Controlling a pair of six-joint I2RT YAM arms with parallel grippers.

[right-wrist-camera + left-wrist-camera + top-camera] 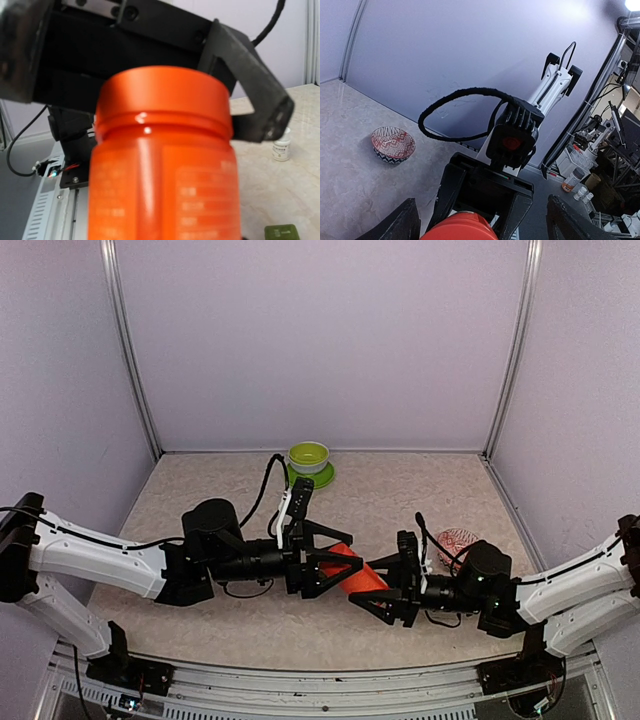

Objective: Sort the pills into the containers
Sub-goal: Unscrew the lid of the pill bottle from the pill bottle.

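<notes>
The right gripper (372, 592) is closed on the body of a red bottle (365, 580), with one finger pressed to each side of it. The bottle is held roughly upright, at a tilt, above the table (450, 490), and its cap (162, 95) is turned toward the left arm. The left gripper (342, 558) is set around that cap with its jaws wide. In the left wrist view its fingers (395, 225) are seen standing clear of the cap on both sides, so nothing is gripped by it. The two grippers are met nose to nose near the middle of the table, the bottle being the only thing between them.

A dark green container (282, 232) is seen on the table at the lower right corner of the right wrist view, below and beside the bottle. Only its top edge is shown, so its compartments and lids cannot be told. It cannot be made out in the top view. A small white bottle (281, 145) is stood upright on the table beyond it.

A red-and-white patterned bowl (393, 144) is placed just behind the right wrist. A lime-green bowl (309, 456) on a saucer (322, 480) is set at the far edge of the table, close to the back wall.
</notes>
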